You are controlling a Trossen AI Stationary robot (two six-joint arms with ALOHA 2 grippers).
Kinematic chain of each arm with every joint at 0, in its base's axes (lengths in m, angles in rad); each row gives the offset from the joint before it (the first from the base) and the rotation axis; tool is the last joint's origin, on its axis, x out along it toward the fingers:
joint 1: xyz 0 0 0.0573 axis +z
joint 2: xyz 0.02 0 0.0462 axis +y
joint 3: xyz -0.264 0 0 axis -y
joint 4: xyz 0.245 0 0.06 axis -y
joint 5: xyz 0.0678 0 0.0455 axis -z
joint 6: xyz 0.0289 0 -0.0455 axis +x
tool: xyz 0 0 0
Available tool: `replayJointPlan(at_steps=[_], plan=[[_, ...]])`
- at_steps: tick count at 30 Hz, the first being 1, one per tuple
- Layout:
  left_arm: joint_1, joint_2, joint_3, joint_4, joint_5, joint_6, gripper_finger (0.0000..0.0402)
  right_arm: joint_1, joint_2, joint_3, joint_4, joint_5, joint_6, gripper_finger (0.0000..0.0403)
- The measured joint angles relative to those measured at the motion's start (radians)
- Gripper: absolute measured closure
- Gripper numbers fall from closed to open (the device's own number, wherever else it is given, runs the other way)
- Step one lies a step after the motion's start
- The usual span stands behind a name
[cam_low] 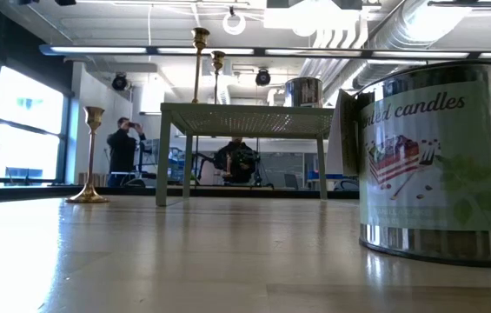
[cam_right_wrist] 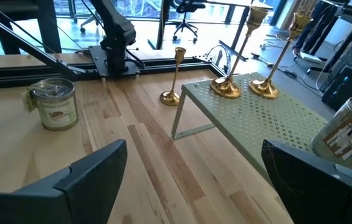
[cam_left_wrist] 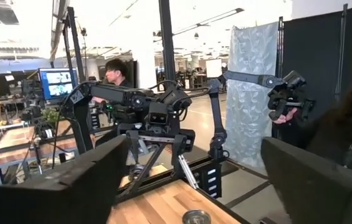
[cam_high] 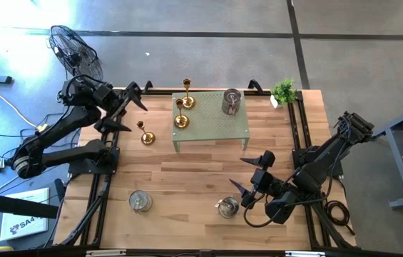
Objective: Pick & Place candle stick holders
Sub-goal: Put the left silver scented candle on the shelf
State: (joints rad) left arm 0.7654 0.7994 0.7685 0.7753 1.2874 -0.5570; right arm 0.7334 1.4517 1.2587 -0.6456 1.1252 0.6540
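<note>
The left gripper (cam_high: 131,100), fingers spread, hangs at the table's far-left edge near the gold brass candle stick holder (cam_high: 146,135). It should descend squarely over the thin stem before closing. The right gripper (cam_high: 252,177) waits, fingers spread.

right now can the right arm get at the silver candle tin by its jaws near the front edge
Probably yes. The right gripper hangs with its jaws open just beside the silver candle tin, and the bare wooden table between them holds nothing. The raised green shelf stands well behind.
</note>
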Motion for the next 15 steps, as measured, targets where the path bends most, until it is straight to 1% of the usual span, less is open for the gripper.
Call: replayJointPlan(at_steps=[1, 3, 6, 10, 12, 15], plan=[[0.000, 0.000, 0.000, 0.000, 0.001, 0.002, 0.0022, 0.000, 0.000, 0.000, 0.000, 0.000, 0.000, 0.0037], [0.000, -0.003, 0.000, 0.000, 0.001, 0.004, 0.0008, 0.000, 0.000, 0.000, 0.000, 0.001, 0.000, 0.0037], [-0.001, -0.012, 0.000, 0.000, 0.001, 0.003, 0.0016, 0.000, 0.000, 0.000, 0.000, 0.001, 0.000, 0.0037], [-0.001, -0.036, 0.000, -0.002, 0.010, -0.005, 0.0004, 0.000, 0.000, 0.000, 0.003, 0.001, 0.000, 0.0037], [-0.001, -0.051, 0.000, -0.019, 0.019, -0.028, 0.0008, 0.000, 0.000, 0.000, 0.007, 0.001, 0.000, 0.0037], [-0.001, -0.072, 0.000, -0.031, 0.087, -0.036, 0.0018, 0.000, 0.000, 0.000, 0.007, 0.001, 0.001, 0.0037]])
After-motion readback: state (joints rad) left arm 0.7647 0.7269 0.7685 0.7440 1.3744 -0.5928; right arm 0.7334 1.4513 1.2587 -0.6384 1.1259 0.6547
